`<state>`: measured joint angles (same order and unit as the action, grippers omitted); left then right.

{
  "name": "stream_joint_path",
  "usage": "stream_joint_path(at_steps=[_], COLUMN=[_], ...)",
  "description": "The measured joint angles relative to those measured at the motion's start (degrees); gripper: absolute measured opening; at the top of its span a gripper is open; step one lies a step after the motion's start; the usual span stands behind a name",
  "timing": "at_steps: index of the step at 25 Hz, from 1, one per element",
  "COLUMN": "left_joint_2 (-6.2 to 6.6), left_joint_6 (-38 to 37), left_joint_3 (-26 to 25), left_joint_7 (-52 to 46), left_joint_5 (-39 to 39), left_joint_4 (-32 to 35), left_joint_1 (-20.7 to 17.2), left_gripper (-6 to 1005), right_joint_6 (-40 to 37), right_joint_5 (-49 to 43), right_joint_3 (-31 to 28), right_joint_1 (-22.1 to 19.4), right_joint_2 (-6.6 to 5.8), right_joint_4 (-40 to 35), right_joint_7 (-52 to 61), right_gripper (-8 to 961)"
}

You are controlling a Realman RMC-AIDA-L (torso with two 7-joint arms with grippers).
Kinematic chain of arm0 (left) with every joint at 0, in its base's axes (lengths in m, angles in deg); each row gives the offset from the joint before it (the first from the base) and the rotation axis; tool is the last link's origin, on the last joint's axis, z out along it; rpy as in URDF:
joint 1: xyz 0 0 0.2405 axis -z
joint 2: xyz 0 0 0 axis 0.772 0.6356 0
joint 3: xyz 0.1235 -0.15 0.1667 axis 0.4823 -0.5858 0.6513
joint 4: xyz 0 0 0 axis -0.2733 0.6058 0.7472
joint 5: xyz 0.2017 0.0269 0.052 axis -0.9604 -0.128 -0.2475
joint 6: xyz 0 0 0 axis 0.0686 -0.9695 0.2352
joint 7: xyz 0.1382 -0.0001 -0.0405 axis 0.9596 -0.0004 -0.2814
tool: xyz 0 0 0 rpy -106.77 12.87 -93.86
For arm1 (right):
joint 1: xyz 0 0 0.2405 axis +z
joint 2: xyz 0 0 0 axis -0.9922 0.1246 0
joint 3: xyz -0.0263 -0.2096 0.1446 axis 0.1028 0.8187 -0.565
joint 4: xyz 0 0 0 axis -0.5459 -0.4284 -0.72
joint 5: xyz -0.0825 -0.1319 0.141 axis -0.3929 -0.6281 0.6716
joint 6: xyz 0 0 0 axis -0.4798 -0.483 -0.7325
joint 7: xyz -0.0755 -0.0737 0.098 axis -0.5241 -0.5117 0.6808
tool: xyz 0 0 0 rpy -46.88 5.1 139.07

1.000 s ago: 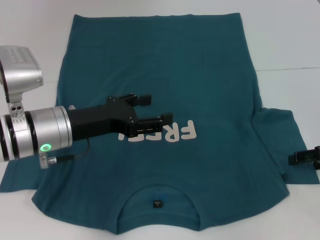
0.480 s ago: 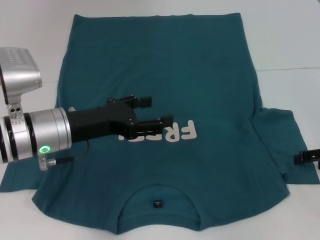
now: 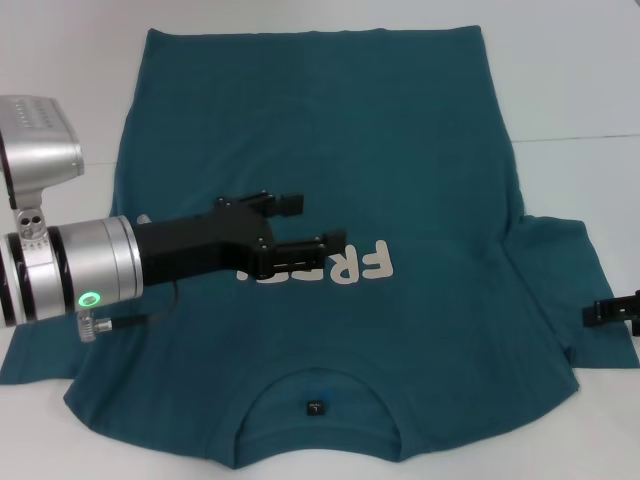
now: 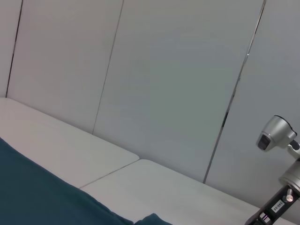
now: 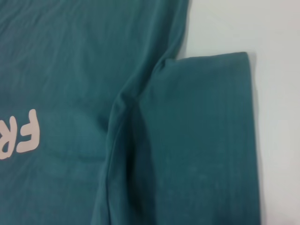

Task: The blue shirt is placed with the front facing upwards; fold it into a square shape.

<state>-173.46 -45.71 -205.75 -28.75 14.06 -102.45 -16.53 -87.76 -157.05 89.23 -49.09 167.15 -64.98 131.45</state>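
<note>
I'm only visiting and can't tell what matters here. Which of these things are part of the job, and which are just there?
Part of the job:
- blue shirt, spread flat, print side up
- left gripper, above the chest print, fingers open
- right gripper, at the edge over the sleeve

Just there:
- white table
- panelled wall

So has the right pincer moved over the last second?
Yes, slightly. The right pincer slid outward along the blue shirt's right sleeve, then edged back toward the chest, ending slightly farther out than a second ago.
</note>
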Motion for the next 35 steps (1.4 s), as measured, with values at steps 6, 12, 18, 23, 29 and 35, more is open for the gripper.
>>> stream_joint_path(at_steps=[6, 12, 18, 23, 29, 35], left_joint_2=[0.0, 0.0, 0.0, 0.0, 0.0, 0.0], left_joint_6=[0.03, 0.04, 0.04, 0.04, 0.04, 0.04], left_joint_3=[0.0, 0.0, -0.02, -0.02, 0.0, 0.0], left_joint_7=[0.0, -0.01, 0.0, 0.0, 0.0, 0.0], left_joint_5=[0.03, 0.1, 0.1, 0.1, 0.18, 0.34], left_joint_4=[-0.21, -0.28, -0.28, -0.29, -0.28, -0.28], left_joint_1=[0.0, 0.22, 0.36, 0.36, 0.17, 0.09], left_gripper=[874, 875, 875, 875, 875, 875], right_joint_6=[0.02, 0.55, 0.59, 0.59, 0.57, 0.6], right_joint_5=[0.04, 0.04, 0.04, 0.04, -0.03, -0.16], right_joint_3=[0.26, 0.28, 0.28, 0.31, 0.37, 0.38], right_joint_1=[0.32, 0.35, 0.38, 0.68, 0.88, 0.77], right_joint_2=[0.18, 0.09, -0.18, -0.03, 0.3, 0.16], right_joint_4=[0.04, 0.04, -0.14, 0.15, 0.15, 0.15], right_joint_7=[-0.01, 0.27, 0.5, 0.41, 0.3, 0.31], right_gripper=[941, 941, 941, 941, 941, 941])
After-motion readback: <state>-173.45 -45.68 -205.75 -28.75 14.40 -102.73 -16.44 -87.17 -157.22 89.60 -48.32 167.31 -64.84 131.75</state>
